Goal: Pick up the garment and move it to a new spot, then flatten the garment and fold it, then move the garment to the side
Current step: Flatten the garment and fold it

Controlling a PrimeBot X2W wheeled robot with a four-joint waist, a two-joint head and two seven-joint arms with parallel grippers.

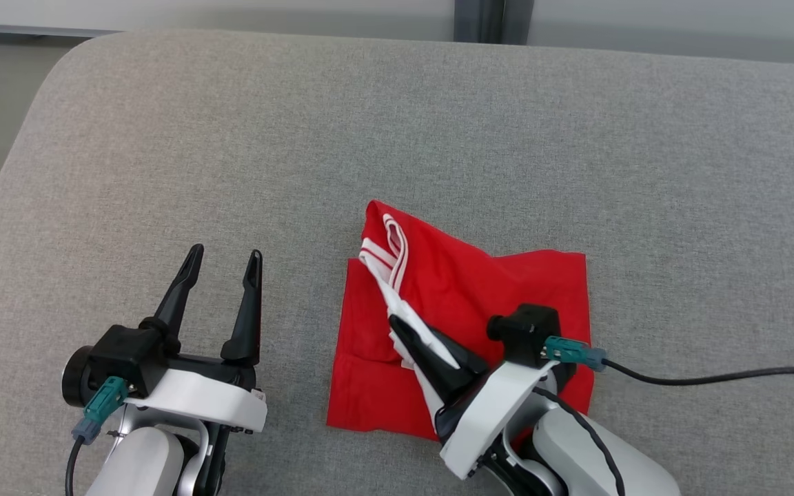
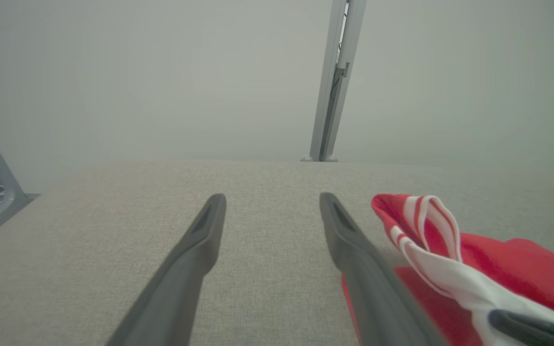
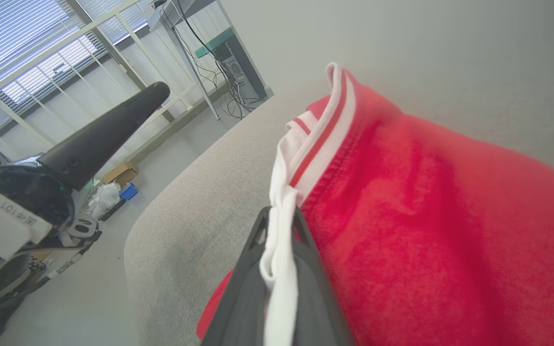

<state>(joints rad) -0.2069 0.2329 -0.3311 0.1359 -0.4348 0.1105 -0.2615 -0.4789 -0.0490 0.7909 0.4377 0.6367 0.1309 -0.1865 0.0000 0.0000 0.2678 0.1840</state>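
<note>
On the grey cloth-covered table (image 1: 231, 138), the red garment (image 1: 466, 289) lies in a compact, roughly square packet on the near half, at 3 o'clock from my left claw (image 1: 225, 253). My right claw (image 1: 400, 325) is pinched tight on its white striped trim (image 1: 393, 255), which runs from the packet's 11 o'clock corner down to my fingertips. The left claw is spread wide with nothing in it, over bare cloth just beside the garment's 9 o'clock edge. Judging by the layered, squared-off shape, the move to a new spot, the flattening and most of the folding look done. The upper layer sits askew and rumpled toward 12 o'clock, so a tidying fold may remain. The final move to the side is not yet made.
</note>
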